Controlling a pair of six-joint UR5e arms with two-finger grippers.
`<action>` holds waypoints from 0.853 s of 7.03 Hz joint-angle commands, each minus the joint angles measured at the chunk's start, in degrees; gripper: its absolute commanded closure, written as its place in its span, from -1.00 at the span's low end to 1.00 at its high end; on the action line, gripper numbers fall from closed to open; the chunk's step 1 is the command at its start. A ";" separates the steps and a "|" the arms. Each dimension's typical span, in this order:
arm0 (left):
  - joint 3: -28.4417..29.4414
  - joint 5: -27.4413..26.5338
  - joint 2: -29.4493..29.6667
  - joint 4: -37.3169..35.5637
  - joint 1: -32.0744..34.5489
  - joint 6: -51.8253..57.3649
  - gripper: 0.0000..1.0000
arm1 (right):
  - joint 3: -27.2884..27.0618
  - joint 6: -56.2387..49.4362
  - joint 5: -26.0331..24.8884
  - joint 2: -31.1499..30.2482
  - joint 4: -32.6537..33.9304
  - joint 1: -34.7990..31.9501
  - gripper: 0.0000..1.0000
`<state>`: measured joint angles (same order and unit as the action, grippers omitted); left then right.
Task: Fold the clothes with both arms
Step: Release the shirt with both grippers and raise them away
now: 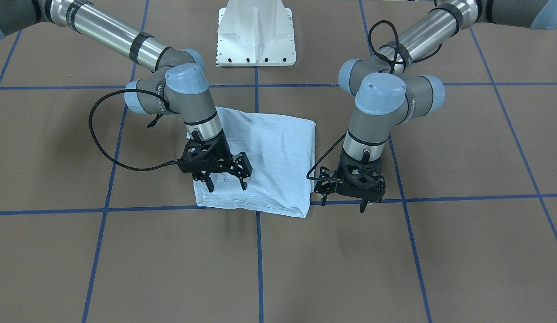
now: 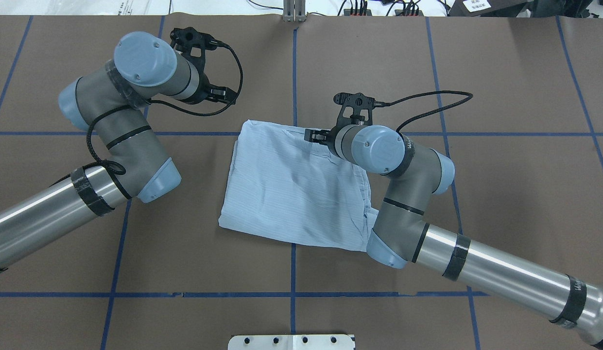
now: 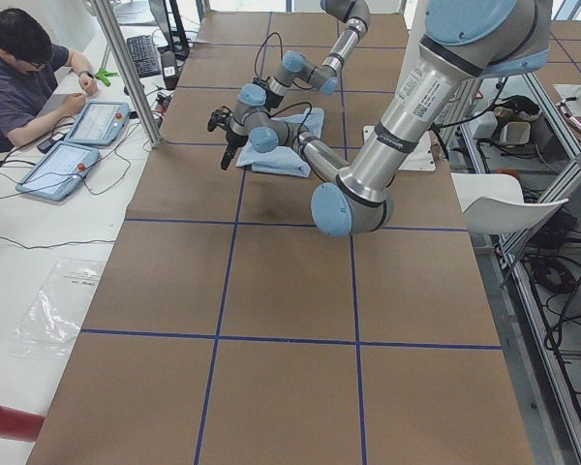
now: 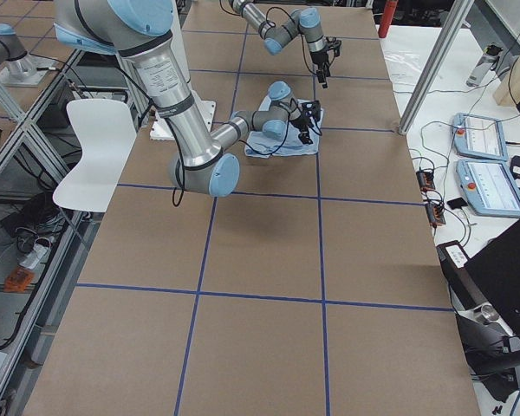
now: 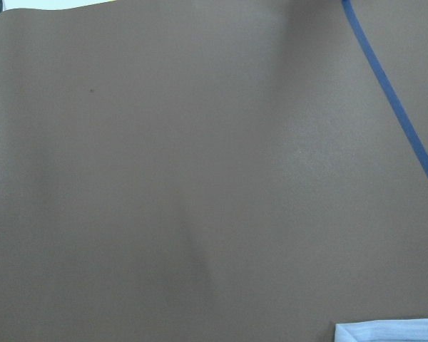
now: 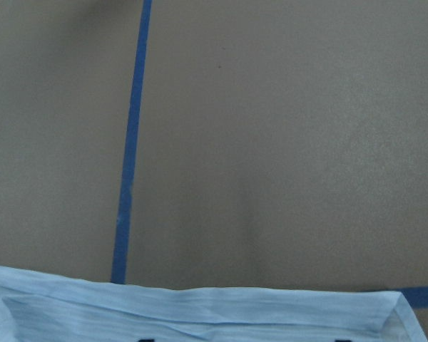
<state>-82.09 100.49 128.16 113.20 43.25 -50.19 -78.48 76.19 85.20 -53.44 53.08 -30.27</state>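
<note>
Right arm lettering seemingly illegible.

I see black fingers over a pale-blue, faintly pinstriped shirt; my counter is brown, gridded with blue tape lines; the pedestal is white.

The shirt is pale blue with faint pinstripes. It is folded into a rough rectangle with a few soft creases and lies flat near the middle of the brown table. The right arm bends down over the shirt's far edge, away from the robot's base. The right gripper points down at the cloth near one corner with its fingers spread; whether they touch the fabric cannot be told. The left arm bends down just beside the shirt's other far corner. The left gripper is over bare table, fingers apart and holding nothing.
</note>
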 commanded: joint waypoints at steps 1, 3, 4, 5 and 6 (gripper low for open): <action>0.08 -0.03 -0.01 0.00 -0.10 0.00 -1.00 | 0.00 -0.70 -0.12 -0.17 0.09 -0.05 -0.61; 0.08 -0.03 -0.01 0.00 -0.10 0.00 -1.00 | 0.09 -0.78 -0.21 -0.78 0.53 -0.05 -0.50; 0.17 -0.03 -0.01 0.09 -0.10 0.00 -1.00 | 0.09 -1.57 -0.21 -1.05 0.62 -0.05 -0.50; 0.17 -0.03 -0.01 0.09 -0.10 0.00 -1.00 | 0.09 -1.49 -0.21 -0.96 0.62 -0.05 -0.27; 0.17 -0.03 -0.01 0.09 -0.10 -0.08 -1.00 | -0.18 -0.88 -0.21 -0.79 0.45 -0.05 0.87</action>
<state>-81.93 100.46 128.14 113.28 43.16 -50.20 -78.45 74.91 84.99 -54.34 53.64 -30.32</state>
